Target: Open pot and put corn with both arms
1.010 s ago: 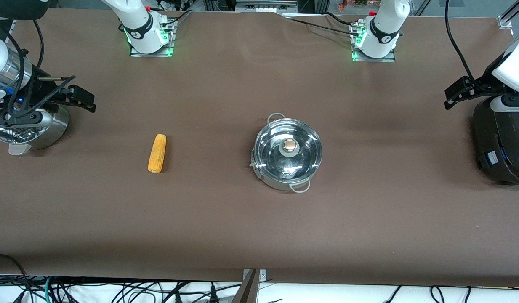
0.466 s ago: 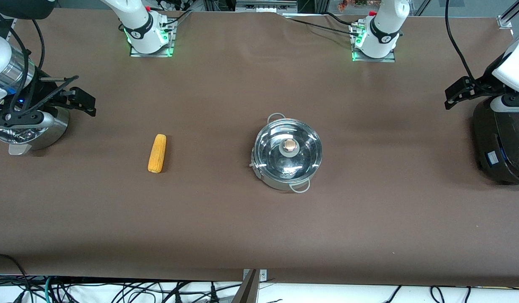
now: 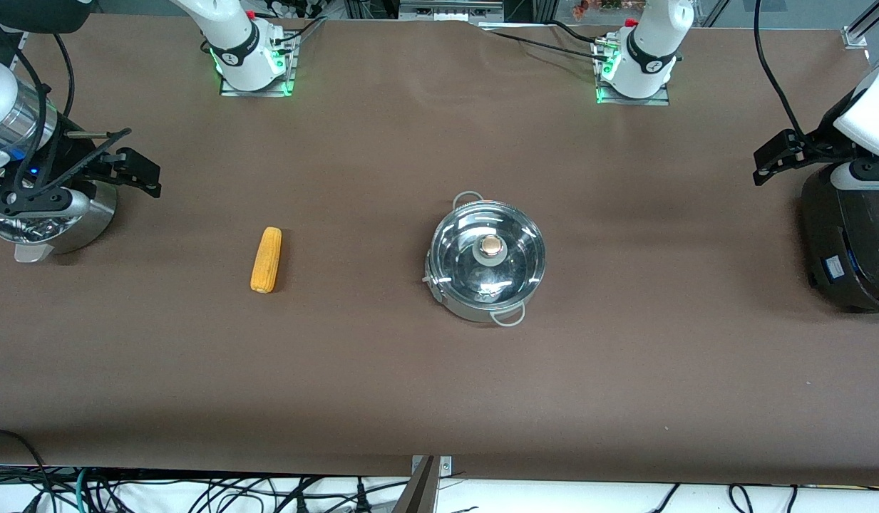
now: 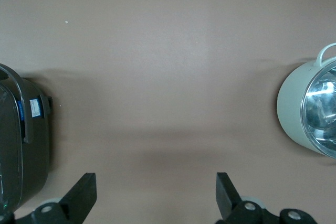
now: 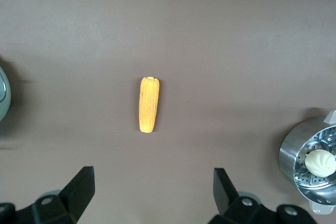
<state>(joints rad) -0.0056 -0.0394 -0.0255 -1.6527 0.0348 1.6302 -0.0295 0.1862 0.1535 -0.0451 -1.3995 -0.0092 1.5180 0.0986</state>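
Nothing of the task appears done yet; both steps remain.

Nearest the front camera sits the pot [image 3: 487, 261], mid-table, its glass lid [image 3: 488, 255] on and the knob [image 3: 490, 246] untouched. The corn [image 3: 266, 259] lies flat on the table, about as near as the pot, well apart from it toward the right arm's end.

Higher up, the right gripper [image 3: 129, 167] hangs beside the steamer bowl [image 3: 50, 221] with its white bun [image 5: 321, 162]; its fingers stand wide apart in the right wrist view and grip nothing. The left gripper [image 3: 774, 158] hangs by the black cooker [image 3: 849, 242], likewise spread wide and empty.

Judging from this, 2 jobs are left: lifting the lid and carrying the corn into the pot.
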